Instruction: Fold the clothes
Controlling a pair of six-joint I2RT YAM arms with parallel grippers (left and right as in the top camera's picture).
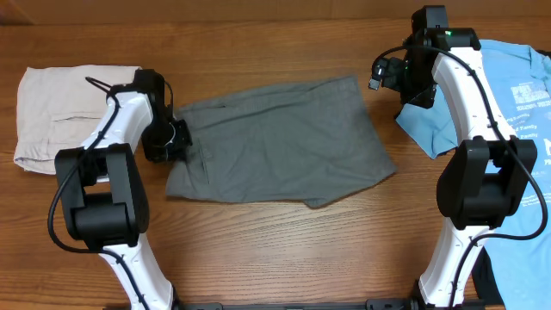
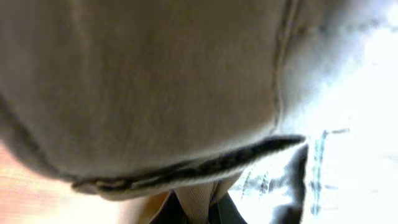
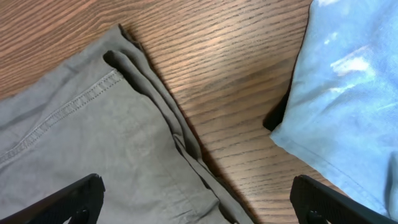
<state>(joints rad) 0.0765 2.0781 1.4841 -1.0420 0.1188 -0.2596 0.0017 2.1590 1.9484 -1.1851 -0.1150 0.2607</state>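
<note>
Left arm (image 1: pixel 120 125), right arm (image 1: pixel 472 86): white tube links, black motor housings at joints, bulky black shoulder blocks. Black cables (image 1: pixel 52 211) loop along each. Green LED (image 1: pixel 447 33) on right wrist housing. Right tool fingers (image 3: pixel 69 198): matte black, flat.

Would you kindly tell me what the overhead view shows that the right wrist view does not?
Only overhead: the beige shorts at the far left, and the left hand at the left edge of the grey shorts. Only right wrist: the stitched hem at the shorts' corner, close up, and that the right hand is open. Both: the grey shorts, the blue T-shirt and the wooden table.
</note>
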